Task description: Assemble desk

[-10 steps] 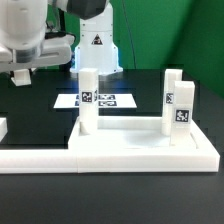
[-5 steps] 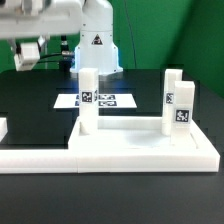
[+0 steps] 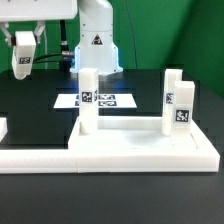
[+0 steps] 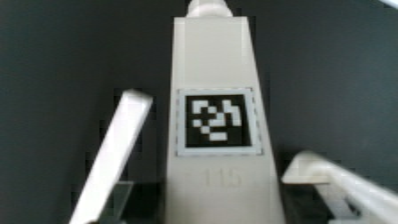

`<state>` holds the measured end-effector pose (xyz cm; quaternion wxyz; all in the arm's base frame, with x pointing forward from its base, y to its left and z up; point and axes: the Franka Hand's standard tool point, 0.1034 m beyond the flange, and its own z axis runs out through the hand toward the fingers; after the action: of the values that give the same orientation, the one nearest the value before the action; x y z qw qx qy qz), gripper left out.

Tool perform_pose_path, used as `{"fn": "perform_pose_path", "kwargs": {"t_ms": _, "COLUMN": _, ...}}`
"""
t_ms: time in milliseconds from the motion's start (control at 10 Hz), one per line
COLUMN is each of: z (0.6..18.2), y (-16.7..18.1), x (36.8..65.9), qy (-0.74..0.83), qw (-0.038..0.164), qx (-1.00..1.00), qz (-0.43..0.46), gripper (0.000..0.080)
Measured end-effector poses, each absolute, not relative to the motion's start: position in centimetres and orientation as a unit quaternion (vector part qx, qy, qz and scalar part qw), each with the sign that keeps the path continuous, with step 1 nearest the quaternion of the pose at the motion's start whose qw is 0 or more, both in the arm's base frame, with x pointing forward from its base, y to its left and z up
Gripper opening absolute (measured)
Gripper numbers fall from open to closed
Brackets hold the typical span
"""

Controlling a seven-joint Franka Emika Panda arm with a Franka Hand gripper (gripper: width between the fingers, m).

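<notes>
Overhead, jaws (image 3: 22,70) grip leg (image 3: 22,58) (tabletop (image 3: 120,140) well apart)

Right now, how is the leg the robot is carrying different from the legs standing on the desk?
The carried leg hangs in the air, held by the gripper at the exterior view's left; the standing legs rest upright on the tabletop. The carried leg is pinched between the jaws; nothing touches the standing legs. The carried leg is set far back, over the black table; the standing ones are up front. All are white, square-sided, each with a black-and-white tag.
</notes>
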<state>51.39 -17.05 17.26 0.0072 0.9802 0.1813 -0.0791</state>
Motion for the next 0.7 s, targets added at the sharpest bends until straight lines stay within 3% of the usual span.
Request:
{"fn": "perform_pose_path", "kwargs": {"t_ms": 200, "z": 18.6, "y": -16.7, "x": 55.8, "qy": 0.134, "qw": -0.017, "qx": 0.991, "qz": -0.014, "gripper": 0.029}}
{"fn": "perform_pose_path", "kwargs": {"t_ms": 400, "z": 19.7, "y": -16.7, "x": 59.4, "qy": 0.104, "qw": -0.006, "qx": 0.993, "qz": 0.061, "gripper": 0.029}}
{"fn": "perform_pose_path", "kwargs": {"t_ms": 600, "z": 18.8, "y": -15.2, "x": 59.7, "qy": 0.091, "qw": 0.012, "qx": 0.989, "qz": 0.12, "gripper": 0.029}}
{"fn": "perform_pose_path", "kwargs": {"t_ms": 700, "z": 18.5, "y": -14.5, "x": 59.4, "qy": 0.096, "qw": 0.008, "qx": 0.988, "qz": 0.118, "gripper": 0.029}}
